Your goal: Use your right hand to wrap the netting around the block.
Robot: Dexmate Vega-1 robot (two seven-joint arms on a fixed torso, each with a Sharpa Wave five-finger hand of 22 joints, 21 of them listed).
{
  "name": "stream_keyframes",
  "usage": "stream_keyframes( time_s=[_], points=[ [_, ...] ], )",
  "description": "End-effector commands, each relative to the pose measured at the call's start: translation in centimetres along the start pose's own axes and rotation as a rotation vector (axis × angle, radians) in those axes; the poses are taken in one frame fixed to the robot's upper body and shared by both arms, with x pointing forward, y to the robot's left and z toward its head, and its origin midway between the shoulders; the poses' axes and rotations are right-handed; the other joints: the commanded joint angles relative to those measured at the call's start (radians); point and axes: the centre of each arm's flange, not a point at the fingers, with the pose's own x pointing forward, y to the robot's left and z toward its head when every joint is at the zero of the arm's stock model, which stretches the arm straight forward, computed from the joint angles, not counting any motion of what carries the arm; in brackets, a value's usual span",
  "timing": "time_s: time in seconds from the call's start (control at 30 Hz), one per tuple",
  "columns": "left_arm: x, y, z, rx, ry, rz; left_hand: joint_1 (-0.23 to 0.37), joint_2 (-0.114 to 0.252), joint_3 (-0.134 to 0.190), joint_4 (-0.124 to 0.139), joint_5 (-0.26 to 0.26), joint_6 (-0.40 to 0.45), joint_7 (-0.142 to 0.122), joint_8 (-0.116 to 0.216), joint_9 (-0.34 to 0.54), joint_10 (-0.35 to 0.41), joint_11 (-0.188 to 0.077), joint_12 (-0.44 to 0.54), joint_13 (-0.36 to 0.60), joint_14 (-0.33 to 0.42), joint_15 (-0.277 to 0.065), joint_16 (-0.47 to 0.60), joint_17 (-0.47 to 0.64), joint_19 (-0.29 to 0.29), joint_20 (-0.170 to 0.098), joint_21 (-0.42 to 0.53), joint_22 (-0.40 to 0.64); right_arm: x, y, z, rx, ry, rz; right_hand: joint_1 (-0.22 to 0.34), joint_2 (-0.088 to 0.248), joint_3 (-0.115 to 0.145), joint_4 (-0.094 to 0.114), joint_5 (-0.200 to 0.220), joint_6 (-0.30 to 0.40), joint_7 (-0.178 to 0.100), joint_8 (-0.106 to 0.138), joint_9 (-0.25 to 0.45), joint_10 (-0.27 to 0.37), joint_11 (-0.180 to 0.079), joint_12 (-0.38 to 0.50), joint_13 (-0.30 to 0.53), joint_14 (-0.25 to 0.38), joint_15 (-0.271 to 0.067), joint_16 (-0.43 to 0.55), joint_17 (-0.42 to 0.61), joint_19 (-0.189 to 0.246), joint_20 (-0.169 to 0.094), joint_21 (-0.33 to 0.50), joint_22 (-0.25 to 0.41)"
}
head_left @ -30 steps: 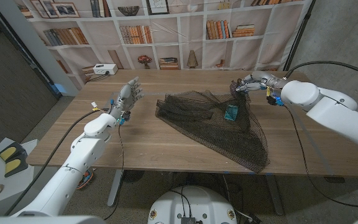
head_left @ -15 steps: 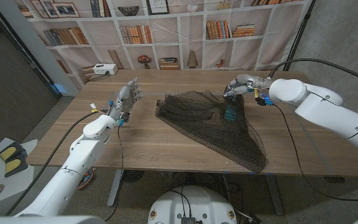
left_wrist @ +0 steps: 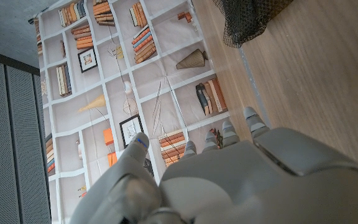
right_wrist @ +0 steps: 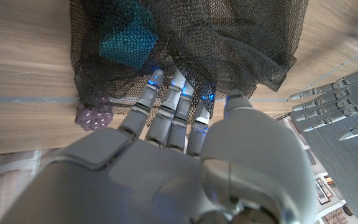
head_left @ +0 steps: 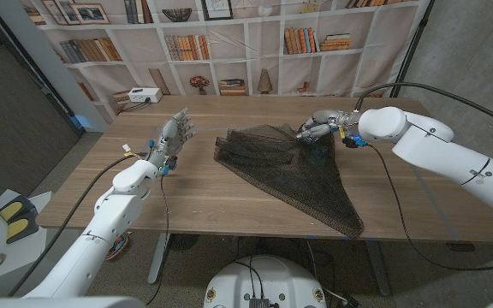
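Head view shows the right hand (head_left: 315, 129) opening to let go of the dark netting (head_left: 294, 171) at its far right corner, fingers bunched into the mesh. Right wrist view shows the fingers (right_wrist: 166, 115) pushed into the gathered net, with the teal block (right_wrist: 126, 38) just beyond the fingertips, covered by mesh, and a small purple cluster (right_wrist: 94, 116) beside them on the wooden table (head_left: 229, 201). From the hand, the netting spreads toward the near edge. Well apart, the left hand (head_left: 171, 137) stands upright, fingers spread, holding nothing.
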Motion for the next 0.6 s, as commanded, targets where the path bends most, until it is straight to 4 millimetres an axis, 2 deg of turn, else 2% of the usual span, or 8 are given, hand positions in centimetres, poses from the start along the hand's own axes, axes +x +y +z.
stream_keyframes(
  time_s=[0.03, 0.17, 0.33, 0.47, 0.5, 0.57, 0.6],
  points=[
    [-0.4, 0.2, -0.2, -0.004, -0.001, 0.000, -0.003, 0.000, 0.001, -0.004, 0.003, -0.036, -0.006, 0.001, 0.003, -0.003, -0.002, 0.001, 0.003, 0.002, 0.001, 0.001, 0.002, 0.004, 0.002, -0.001, 0.006, 0.2, 0.5, 0.3, 0.031, -0.032, 0.077, -0.069, -0.018, -0.033, 0.025, 0.001, -0.023, 0.008, -0.023, 0.002, -0.033, 0.007, -0.032, -0.013, -0.043, 0.022, -0.022, -0.009, -0.038, 0.012, -0.019, 0.001],
    [-0.5, 0.3, -0.3, -0.007, 0.000, 0.001, -0.003, 0.000, 0.002, -0.004, 0.003, -0.036, -0.005, 0.001, 0.003, -0.003, -0.001, 0.001, 0.003, 0.002, 0.000, 0.001, 0.002, 0.004, 0.002, -0.001, 0.006, -0.4, 0.1, 0.4, 0.097, -0.117, 0.058, -0.139, -0.031, -0.066, 0.053, 0.002, -0.055, 0.014, -0.051, 0.002, -0.064, 0.027, -0.063, -0.025, -0.083, 0.042, -0.039, -0.017, -0.078, 0.033, -0.039, 0.001],
    [-0.5, 0.3, -0.4, -0.010, 0.000, -0.002, -0.003, 0.001, 0.002, -0.004, 0.003, -0.036, -0.006, 0.001, 0.003, -0.003, -0.002, 0.001, 0.003, 0.002, 0.000, 0.001, 0.002, 0.004, 0.002, -0.001, 0.006, -1.1, -0.6, 0.7, 0.152, -0.248, -0.019, -0.193, -0.037, -0.089, 0.070, 0.004, -0.099, 0.015, -0.080, 0.004, -0.090, 0.032, -0.089, -0.034, -0.128, 0.051, -0.053, -0.019, -0.112, 0.045, -0.057, 0.001],
    [-0.4, 0.3, -0.6, -0.014, 0.002, -0.004, -0.003, 0.001, 0.002, -0.005, 0.003, -0.037, -0.006, 0.001, 0.003, -0.004, -0.002, 0.000, 0.003, 0.002, 0.000, 0.001, 0.002, 0.004, 0.002, -0.001, 0.006, -1.7, -0.7, 1.3, 0.127, -0.305, -0.122, -0.226, -0.050, -0.112, 0.062, 0.013, -0.175, -0.003, -0.129, 0.007, -0.180, 0.025, -0.144, -0.039, -0.249, 0.063, -0.086, -0.025, -0.170, 0.057, -0.090, 0.002],
    [-0.4, 0.3, -0.6, -0.014, 0.002, -0.004, -0.003, 0.001, 0.002, -0.005, 0.003, -0.037, -0.005, 0.001, 0.003, -0.004, -0.002, 0.000, 0.003, 0.003, 0.000, 0.001, 0.002, 0.004, 0.002, -0.001, 0.006, -1.8, -0.7, 1.4, 0.126, -0.313, -0.154, -0.230, -0.052, -0.116, 0.057, 0.016, -0.189, -0.006, -0.139, 0.008, -0.211, 0.018, -0.162, -0.039, -0.307, 0.074, -0.099, -0.030, -0.203, 0.061, -0.107, 0.002],
    [-0.4, 0.3, -0.7, -0.015, 0.000, -0.001, -0.003, 0.001, 0.002, -0.005, 0.003, -0.036, -0.006, 0.001, 0.003, -0.005, -0.003, 0.000, 0.003, 0.003, 0.000, 0.001, 0.002, 0.004, 0.002, -0.001, 0.006, -2.1, -0.7, 1.9, 0.066, -0.308, -0.211, -0.235, -0.051, -0.120, 0.051, 0.021, -0.196, -0.012, -0.149, 0.010, -0.234, 0.018, -0.178, -0.039, -0.369, 0.079, -0.104, -0.036, -0.252, 0.072, -0.131, 0.002],
    [-0.4, 0.4, -0.7, -0.015, 0.000, 0.000, -0.003, 0.001, 0.002, -0.005, 0.003, -0.036, -0.006, 0.001, 0.003, -0.004, -0.004, 0.000, 0.003, 0.004, 0.000, 0.001, 0.002, 0.004, 0.002, -0.001, 0.006, -2.3, -0.7, 2.2, 0.036, -0.298, -0.241, -0.237, -0.052, -0.121, 0.049, 0.022, -0.200, -0.016, -0.153, 0.010, -0.238, 0.020, -0.183, -0.039, -0.390, 0.078, -0.106, -0.039, -0.254, 0.073, -0.134, 0.002]
  ],
)
